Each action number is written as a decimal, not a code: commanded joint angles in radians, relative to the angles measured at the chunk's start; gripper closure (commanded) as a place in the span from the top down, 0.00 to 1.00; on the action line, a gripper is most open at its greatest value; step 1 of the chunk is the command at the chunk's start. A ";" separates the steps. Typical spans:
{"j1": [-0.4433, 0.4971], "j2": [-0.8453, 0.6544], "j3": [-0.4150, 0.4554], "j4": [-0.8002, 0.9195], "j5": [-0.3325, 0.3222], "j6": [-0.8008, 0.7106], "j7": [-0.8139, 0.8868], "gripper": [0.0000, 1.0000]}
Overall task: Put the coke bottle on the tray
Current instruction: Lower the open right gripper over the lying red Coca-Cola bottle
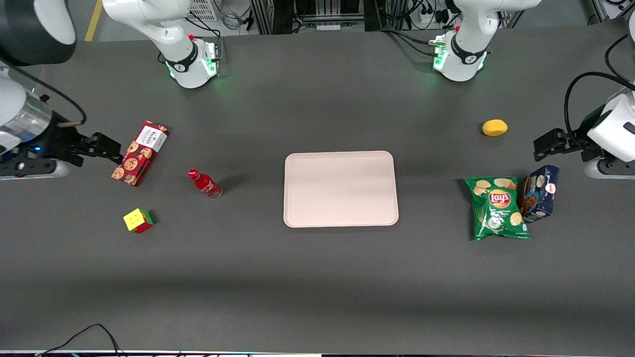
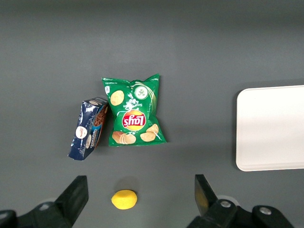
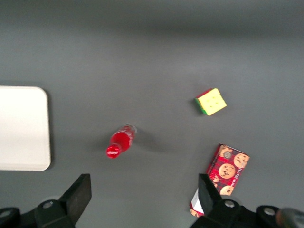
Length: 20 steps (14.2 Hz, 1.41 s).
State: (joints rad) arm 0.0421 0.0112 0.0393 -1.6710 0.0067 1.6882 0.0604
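Dark grey matting covers the table (image 1: 317, 277), where the working arm's tool (image 1: 101, 147) hangs with its two fingers spread apart and gripping nothing, out at its own end of the table. Closest to the tool lies a red cookie box (image 1: 140, 152), flat on the table just past the fingertips. Somewhat farther from the tool, toward the table's middle, the bottle (image 1: 204, 183) lies on its side on the bare table, red cap on, untouched and not on the tray (image 1: 340, 189). That tray sits farther still from the tool, at the centre of the table, well apart from the bottle, with nothing on it. A puzzle cube (image 1: 138, 220) rests near the tool too, nearer the front camera than the box and the bottle. In the wrist view, the spread fingers (image 3: 80, 194) frame the bottle (image 3: 120, 141), with the cube (image 3: 211, 101) and box (image 3: 224, 175) off to one side and the tray's edge (image 3: 23, 128) to the other.
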 commanded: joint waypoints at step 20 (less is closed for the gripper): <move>0.190 -0.013 -0.021 -0.590 0.022 0.628 0.039 1.00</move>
State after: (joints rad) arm 0.2218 0.0278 0.0239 -2.1745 0.0094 2.2157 0.1109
